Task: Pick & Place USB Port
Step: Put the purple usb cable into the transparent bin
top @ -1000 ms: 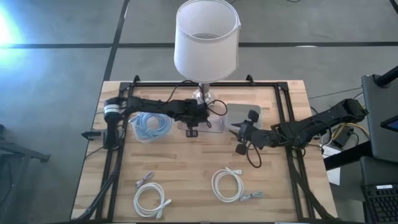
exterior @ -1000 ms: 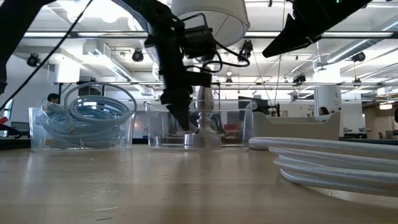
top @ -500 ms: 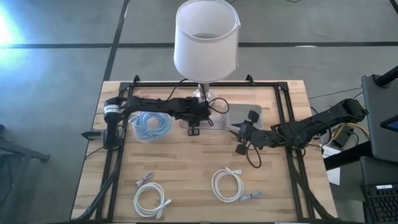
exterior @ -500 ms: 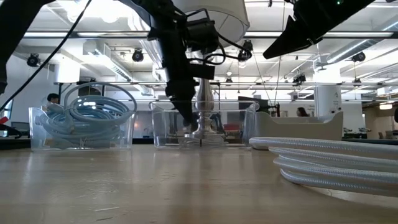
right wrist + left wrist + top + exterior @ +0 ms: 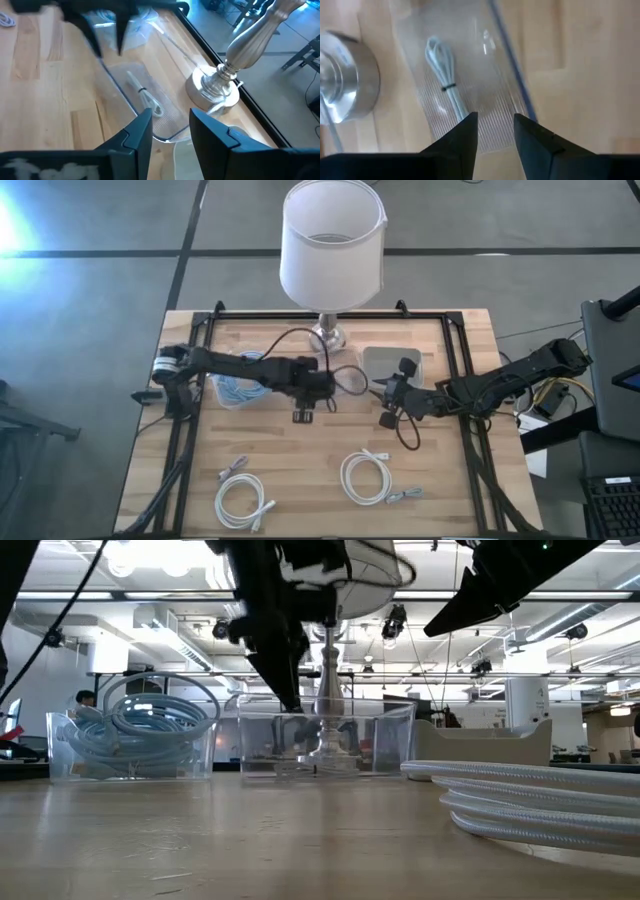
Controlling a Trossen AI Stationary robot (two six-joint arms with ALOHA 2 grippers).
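Our left gripper (image 5: 492, 135) hangs with its fingers apart and nothing between them, over the clear tray (image 5: 470, 90) near the desk's back edge; the bundled white cable (image 5: 447, 87), which we take for the USB piece, lies inside that tray. Our right gripper (image 5: 167, 132) waits, also spread and empty, toward the desk's right edge. We judge the risk to be a finger catching the tray's wall or the lamp base (image 5: 342, 80) just beside it. The desk's middle offers open room; two coiled white cables (image 5: 305, 485) sit near the front edge.
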